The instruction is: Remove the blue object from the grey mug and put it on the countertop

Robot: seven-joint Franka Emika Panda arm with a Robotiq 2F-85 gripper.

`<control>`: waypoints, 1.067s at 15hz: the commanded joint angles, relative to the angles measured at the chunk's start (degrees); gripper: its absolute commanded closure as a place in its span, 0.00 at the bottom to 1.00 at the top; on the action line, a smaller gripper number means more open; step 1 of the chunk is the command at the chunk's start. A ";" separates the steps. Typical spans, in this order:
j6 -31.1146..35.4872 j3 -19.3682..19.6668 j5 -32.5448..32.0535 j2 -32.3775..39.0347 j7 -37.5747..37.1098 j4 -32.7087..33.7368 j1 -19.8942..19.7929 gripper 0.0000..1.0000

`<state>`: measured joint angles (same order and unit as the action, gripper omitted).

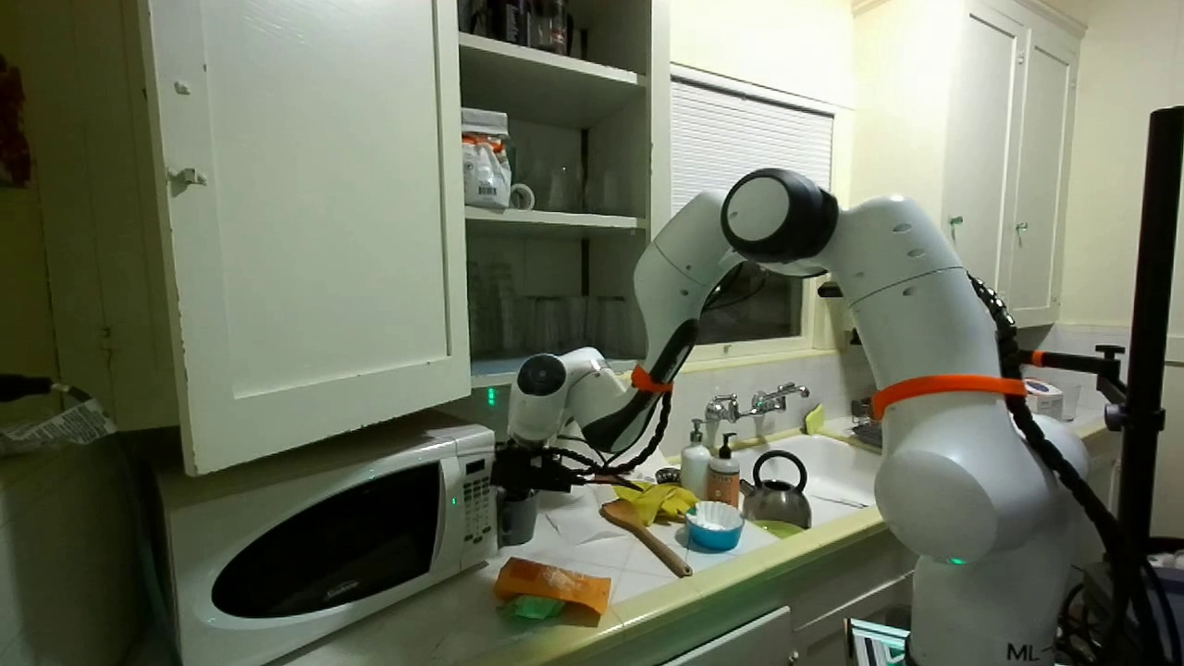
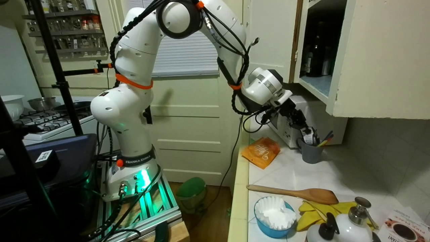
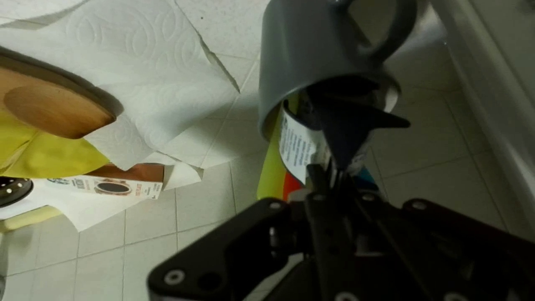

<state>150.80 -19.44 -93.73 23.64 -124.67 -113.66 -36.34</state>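
The grey mug (image 2: 311, 154) stands upright on the pale countertop (image 2: 282, 178) beside the microwave. It also shows in an exterior view (image 1: 518, 520) and the wrist view (image 3: 307, 54). My gripper (image 3: 335, 182) is at the mug's mouth, its fingers close together on a dark packet with a white label (image 3: 299, 146). The packet's lower part is inside the mug. A blue object (image 3: 366, 177) sticks out of the mug beside the fingers, partly hidden by them; its blue end also shows in an exterior view (image 2: 328, 135). Yellow and red-orange items stand beside it.
The white microwave (image 1: 476, 509) stands close to the mug. An open cabinet door (image 1: 314, 203) hangs above. An orange pouch (image 2: 262, 153), a wooden spoon (image 2: 322, 196), yellow gloves (image 2: 309, 215), a blue bowl with white paper filters (image 2: 267, 230) and paper towel (image 3: 125, 71) lie on the countertop.
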 commanded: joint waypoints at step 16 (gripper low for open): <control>-23.00 23.77 21.42 -29.36 -10.89 -37.42 24.51 0.98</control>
<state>131.17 1.67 -75.87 -4.38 -131.40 -148.20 -13.57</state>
